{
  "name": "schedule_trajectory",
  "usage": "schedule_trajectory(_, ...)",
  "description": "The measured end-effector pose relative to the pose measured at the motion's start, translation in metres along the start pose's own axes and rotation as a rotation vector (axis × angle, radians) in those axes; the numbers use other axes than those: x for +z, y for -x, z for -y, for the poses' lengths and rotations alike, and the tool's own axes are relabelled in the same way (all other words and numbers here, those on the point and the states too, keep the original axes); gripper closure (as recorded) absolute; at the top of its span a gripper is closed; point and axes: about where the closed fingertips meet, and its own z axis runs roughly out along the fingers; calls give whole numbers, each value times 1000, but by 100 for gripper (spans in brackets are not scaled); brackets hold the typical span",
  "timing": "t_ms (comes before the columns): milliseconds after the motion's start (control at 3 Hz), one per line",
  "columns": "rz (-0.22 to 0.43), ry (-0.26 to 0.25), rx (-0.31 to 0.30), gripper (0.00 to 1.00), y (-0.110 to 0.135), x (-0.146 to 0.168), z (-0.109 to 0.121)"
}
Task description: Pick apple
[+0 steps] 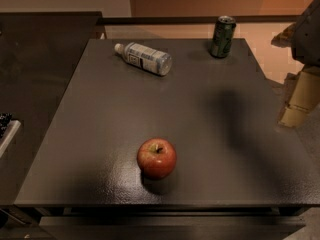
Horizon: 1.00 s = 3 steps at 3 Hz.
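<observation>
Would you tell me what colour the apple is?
The apple is red with yellowish patches, camera view; the gripper sits at the picture's right edge.

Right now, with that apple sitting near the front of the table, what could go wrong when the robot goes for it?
1. The apple is round and glossy and lies close to the front edge of the table; an off-centre nudge might roll it off.
2. The gripper hangs far to the right, beside the table's side, so a low sweep toward the apple might clip that edge.
</observation>
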Motion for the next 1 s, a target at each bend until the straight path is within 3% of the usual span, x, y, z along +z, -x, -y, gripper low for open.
schedule_trajectory(667, 12, -2, -13, 0, 4, 2, 0)
schedule_trajectory(1000, 47, 21, -42, 0, 17, 12, -6)
